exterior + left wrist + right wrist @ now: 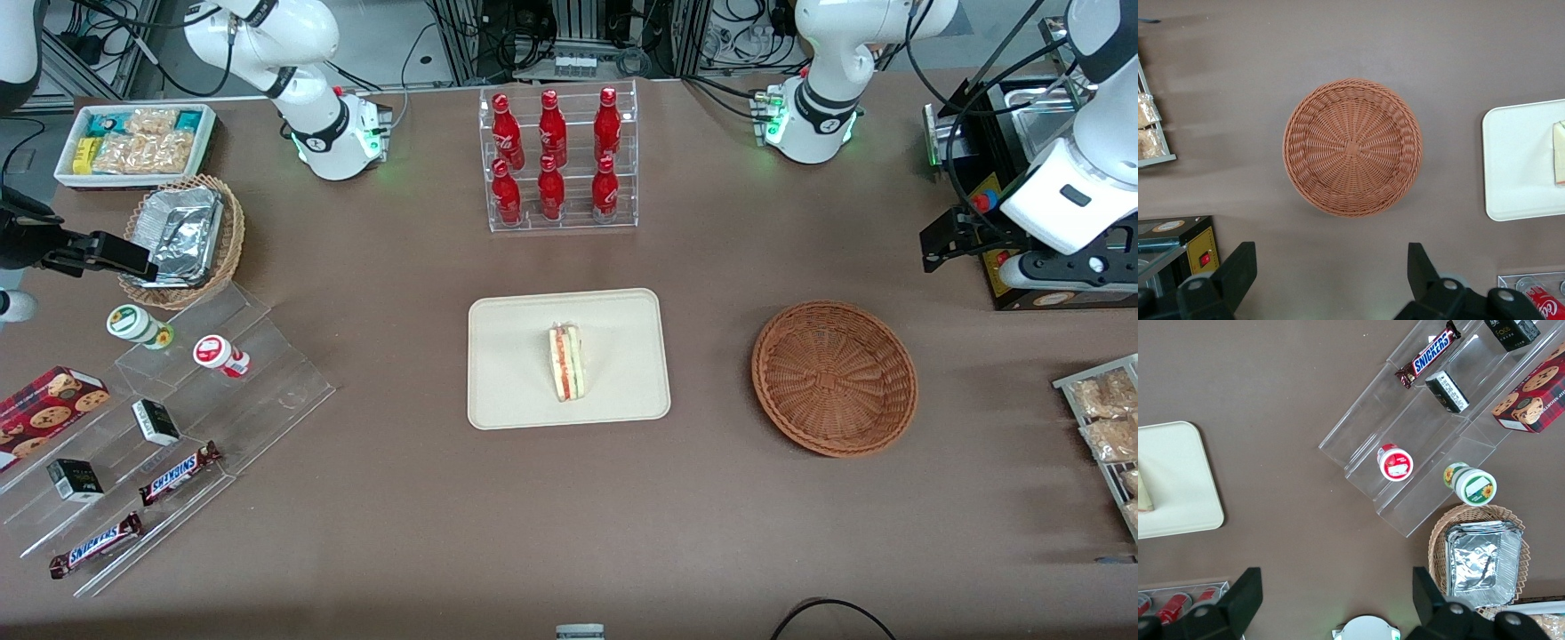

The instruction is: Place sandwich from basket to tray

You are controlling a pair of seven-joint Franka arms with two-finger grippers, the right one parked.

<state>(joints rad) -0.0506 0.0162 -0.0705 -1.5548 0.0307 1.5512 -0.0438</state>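
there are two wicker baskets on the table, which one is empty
The reddish-brown round basket, beside the tray holding the sandwich, is empty. The lighter tan basket holds foil containers. The open pincer hangs above the empty one.

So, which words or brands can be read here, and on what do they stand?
"SNICKERS": on each of the two chocolate bars on the clear stepped display.
Red bottles: white script, too small to read.
Small black boxes, round tubs: unreadable.
Sandwich, tray, basket, open gripper above the basket: no text.
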